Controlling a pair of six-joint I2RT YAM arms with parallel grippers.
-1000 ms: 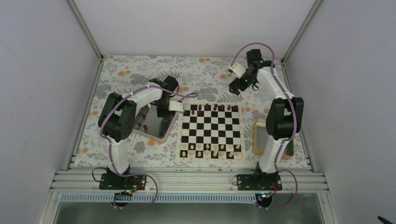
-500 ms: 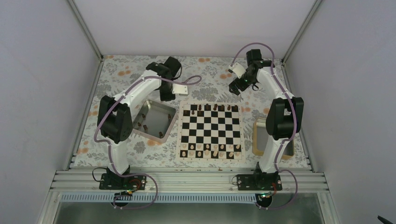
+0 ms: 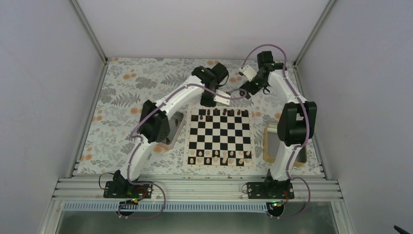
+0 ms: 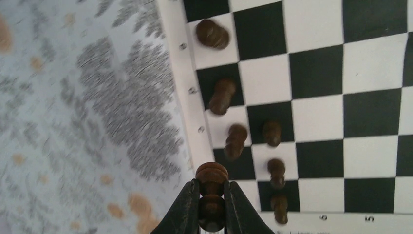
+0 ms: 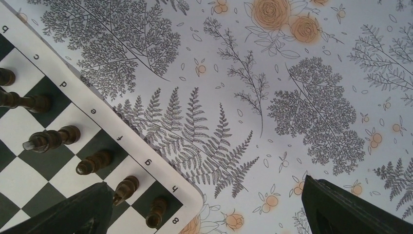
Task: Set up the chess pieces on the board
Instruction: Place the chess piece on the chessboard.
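Observation:
The board (image 3: 220, 167) lies in the middle of the table, with dark chess pieces (image 3: 224, 112) along its far rows. My left gripper (image 3: 210, 100) hovers over the board's far left corner. In the left wrist view this gripper (image 4: 212, 184) is shut on a dark brown chess piece (image 4: 212, 173), just outside the board's border (image 4: 181, 73). Several dark pieces (image 4: 221, 96) stand on nearby squares. My right gripper (image 3: 246, 90) hangs beyond the far right corner. Its wrist view shows it (image 5: 204, 187) open and empty over the cloth, beside the board's corner (image 5: 146, 161) and dark pieces (image 5: 95, 162).
Pale cream pieces (image 3: 219, 156) fill the board's near rows. A shiny metal tray (image 3: 174, 132) sits left of the board, mostly hidden under my left arm. A wooden tray (image 3: 269, 141) lies right of the board behind the right arm. Floral cloth covers the table.
My left arm has swung from over the metal tray to the board's far left corner, its gripper staying shut. The right arm has not moved.

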